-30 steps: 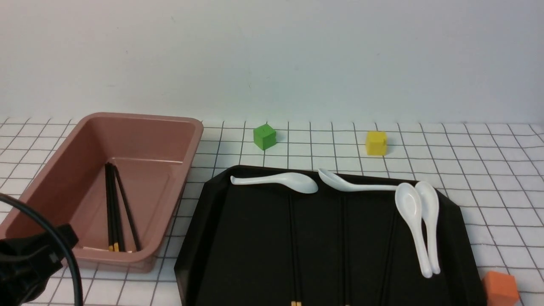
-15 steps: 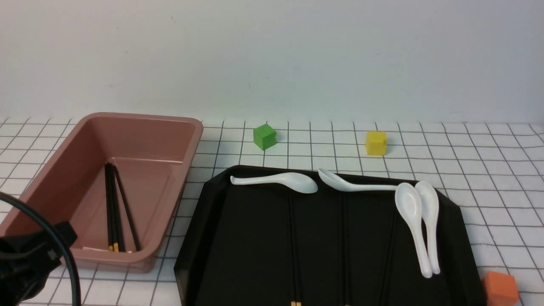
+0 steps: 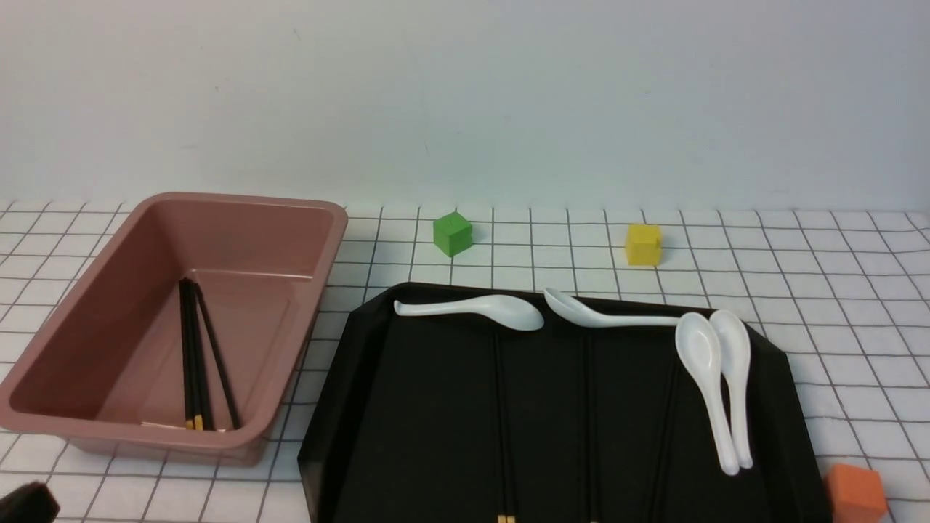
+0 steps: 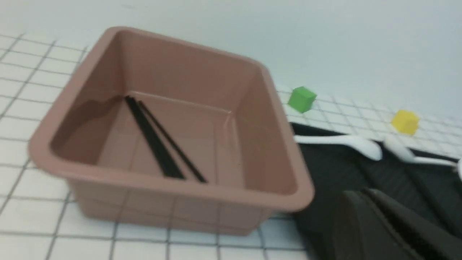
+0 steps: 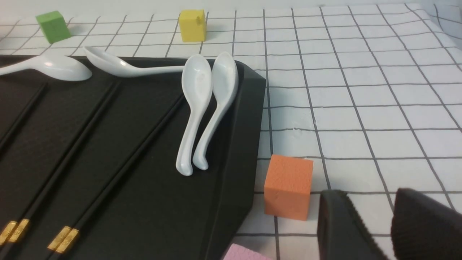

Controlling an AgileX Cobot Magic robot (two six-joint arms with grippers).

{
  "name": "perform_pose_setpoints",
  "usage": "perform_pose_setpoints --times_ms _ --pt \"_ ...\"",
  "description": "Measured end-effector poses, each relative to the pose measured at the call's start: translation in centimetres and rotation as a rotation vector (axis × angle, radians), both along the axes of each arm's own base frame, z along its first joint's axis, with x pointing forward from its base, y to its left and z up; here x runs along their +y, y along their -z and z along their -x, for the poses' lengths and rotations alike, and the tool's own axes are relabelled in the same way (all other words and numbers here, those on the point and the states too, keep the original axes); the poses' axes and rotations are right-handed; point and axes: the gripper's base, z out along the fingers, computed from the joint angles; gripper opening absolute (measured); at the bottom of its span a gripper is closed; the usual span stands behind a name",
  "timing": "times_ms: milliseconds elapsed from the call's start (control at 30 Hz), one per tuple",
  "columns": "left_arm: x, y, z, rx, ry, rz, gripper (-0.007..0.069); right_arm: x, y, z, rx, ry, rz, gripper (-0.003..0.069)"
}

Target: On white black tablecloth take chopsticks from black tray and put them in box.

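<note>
The pinkish-brown box (image 3: 240, 218) stands at the left on the checked tablecloth (image 3: 835, 290), with several black chopsticks (image 3: 196, 356) on its floor. They also show in the left wrist view (image 4: 158, 144). More chopsticks (image 3: 503, 421) lie lengthwise on the black tray (image 3: 436, 407). In the right wrist view their gold ends (image 5: 63, 239) point toward me. My left gripper (image 4: 359, 193) is shut and empty, in front of the box's (image 4: 169, 202) near left corner. My right gripper (image 5: 370, 193) is open and empty over the cloth, beside the orange cube (image 5: 288, 186).
Several white spoons (image 3: 708, 378) lie along the tray's far and right parts. A green cube (image 3: 452, 233) and a yellow cube (image 3: 643, 244) sit behind the tray. A pink object (image 5: 245, 255) lies near the tray's near right corner. A wall closes the back.
My left arm and its cable have drawn back down and out of the front view. Only a small black part stays at the lower left corner. Nothing else moved.
</note>
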Motion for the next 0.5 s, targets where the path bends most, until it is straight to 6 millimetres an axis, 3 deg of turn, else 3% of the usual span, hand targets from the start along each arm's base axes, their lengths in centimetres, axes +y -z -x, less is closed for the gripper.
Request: perform_pose_setpoints --times_ms 233,500 --pt "0.5 3.2 0.4 0.128 -0.077 -0.03 -0.0011 0.0 0.0 0.0 0.0 0.0 0.0 0.024" --pt "0.5 3.7 0.6 0.174 -0.072 -0.037 -0.0003 0.0 0.0 0.0 0.0 0.0 0.0 0.024"
